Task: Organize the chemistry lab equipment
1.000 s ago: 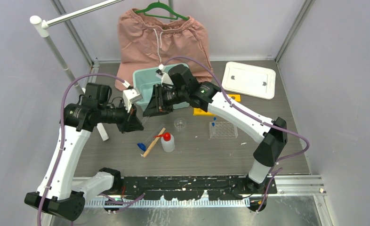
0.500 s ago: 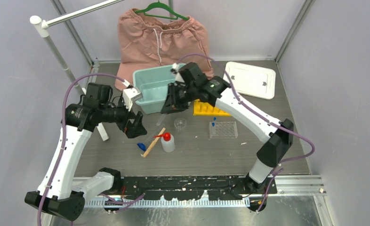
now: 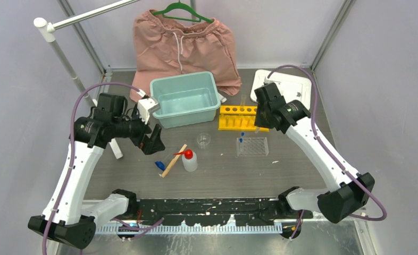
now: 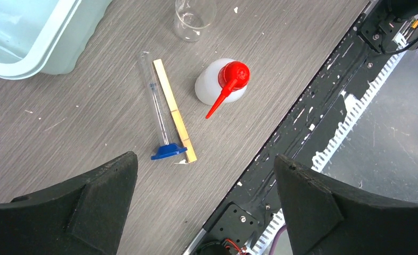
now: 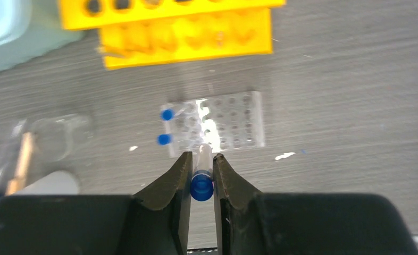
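Right wrist view: right fingers (image 5: pixel 177 183) pinch a blue-capped tube (image 5: pixel 202 183) above the clear rack (image 5: pixel 233 127), toward the right edge of the counter (image 5: pixel 345 79), so lowering it upright into a free hole seems next; left fingers (image 4: pixel 90 204) gape wide, empty.

Grey wood-grain tabletop (image 3: pixel 223 170) enclosed by plain pale lilac-grey walls (image 3: pixel 387 79), with silver metal frame posts (image 3: pixel 332 32) at the far corners.

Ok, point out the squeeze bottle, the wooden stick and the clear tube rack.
squeeze bottle (image 4: pixel 207 85), left wrist view, white body.
wooden stick (image 4: pixel 174 109), left wrist view, mid-length.
clear tube rack (image 5: pixel 239 125), right wrist view, top plate.
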{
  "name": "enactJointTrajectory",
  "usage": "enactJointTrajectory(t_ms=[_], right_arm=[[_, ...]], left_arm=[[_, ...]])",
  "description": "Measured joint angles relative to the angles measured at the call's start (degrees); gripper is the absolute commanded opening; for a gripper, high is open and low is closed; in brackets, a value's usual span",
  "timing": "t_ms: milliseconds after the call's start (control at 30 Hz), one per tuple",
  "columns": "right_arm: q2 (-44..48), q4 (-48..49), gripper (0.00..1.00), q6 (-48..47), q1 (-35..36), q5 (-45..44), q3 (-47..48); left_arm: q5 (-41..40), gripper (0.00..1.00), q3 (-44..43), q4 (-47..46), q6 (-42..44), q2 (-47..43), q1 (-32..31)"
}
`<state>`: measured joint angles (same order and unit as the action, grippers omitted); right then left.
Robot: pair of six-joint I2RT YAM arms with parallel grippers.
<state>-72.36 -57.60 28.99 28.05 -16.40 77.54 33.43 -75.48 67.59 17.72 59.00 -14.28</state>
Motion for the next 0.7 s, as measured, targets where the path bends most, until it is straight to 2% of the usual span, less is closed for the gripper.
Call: enactJointTrajectory(t_ms=[267, 700], right_arm=[[-1.88, 5.44, 0.01, 1.31, -2.8, -5.51, -11.74], [-7.52, 13.49, 0.01, 2.71, -2.8, -6.23, -16.11]], left_arm=[[-0.98, 1.0, 0.0, 0.0, -1.09, 1.07, 0.0], [-1.36, 1.0, 0.0, -0.02, -1.25, 0.92, 0.0]])
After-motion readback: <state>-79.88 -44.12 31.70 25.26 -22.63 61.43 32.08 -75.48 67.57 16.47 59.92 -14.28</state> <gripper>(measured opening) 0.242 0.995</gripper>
